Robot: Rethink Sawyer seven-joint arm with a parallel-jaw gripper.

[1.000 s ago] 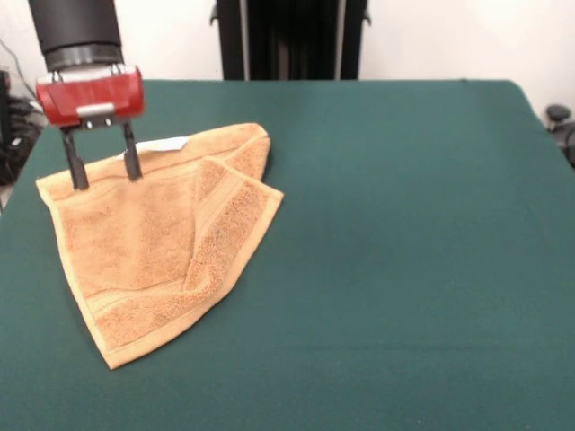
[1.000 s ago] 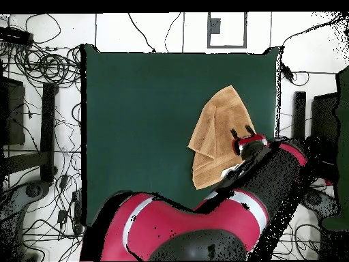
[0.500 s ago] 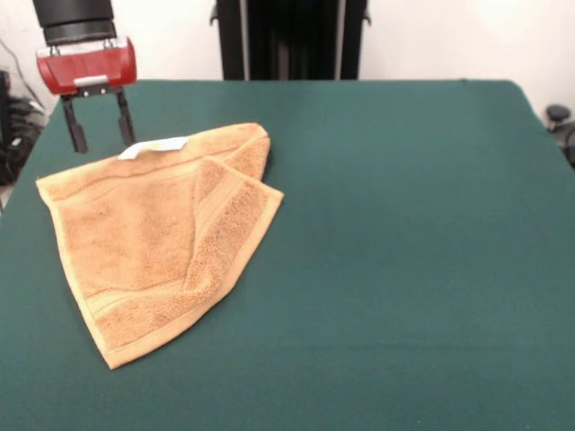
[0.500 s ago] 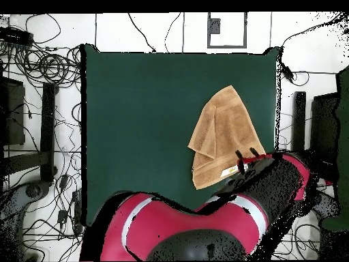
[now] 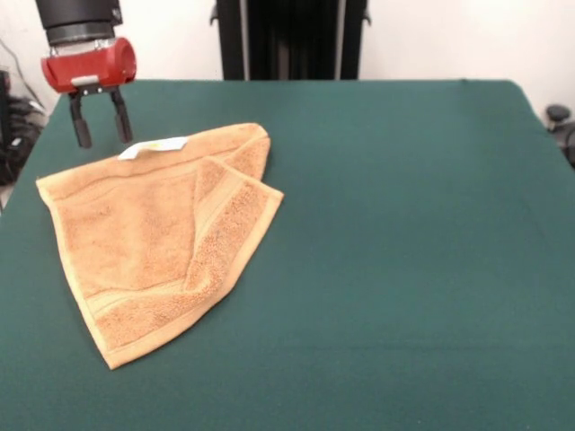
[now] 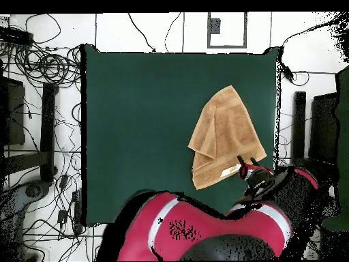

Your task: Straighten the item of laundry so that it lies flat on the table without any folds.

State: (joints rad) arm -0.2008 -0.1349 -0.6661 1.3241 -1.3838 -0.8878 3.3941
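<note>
White wall (image 5: 449, 36), seemingly cable-strewn floor (image 6: 41, 68)

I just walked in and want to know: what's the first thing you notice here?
A golden-tan towel lies on the big green table, one side folded over itself. Above its white tag hangs the robot's red gripper, fingers open and holding nothing.

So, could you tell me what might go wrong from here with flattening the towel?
The towel is folded over along its right side, and the gripper hangs clear of it, jaws open and empty. A grab at the white tag edge might drag the whole towel rather than open the fold. It also lies near the table edge and could slide off.
</note>
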